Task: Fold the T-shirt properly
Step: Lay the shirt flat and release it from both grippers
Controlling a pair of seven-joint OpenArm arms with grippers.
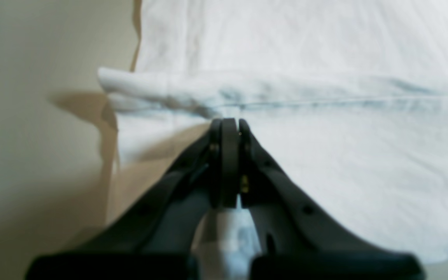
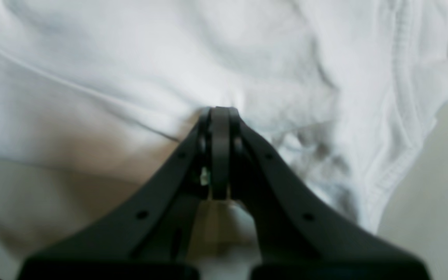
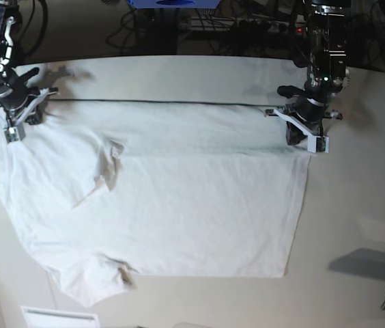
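**Both tools pinched on the far edge, fold in hand**

We start with the tabletop (image 3: 356, 205), pale and broad, carrying the T-shirt (image 3: 179, 212) spread across its middle, collar end toward 9 o'clock and hem toward 3 o'clock in the base view. The shirt's far long edge, at 12 o'clock, is drawn taut between our two arms, and one sleeve (image 3: 104, 167) already lies tucked inward on the body.

Our left tool (image 1: 230, 123) is clamped narrow on a gathered fold of cloth at the hem corner; our right tool (image 2: 220, 112) is likewise closed on fabric near the ribbed collar (image 2: 403, 97).

As we judge it, the lengthwise fold, already laid, keeps well if both arms draw the shirt toward 12 o'clock together, level and evenly tensioned, so the crease stays straight and the tucked sleeve does not slide out.
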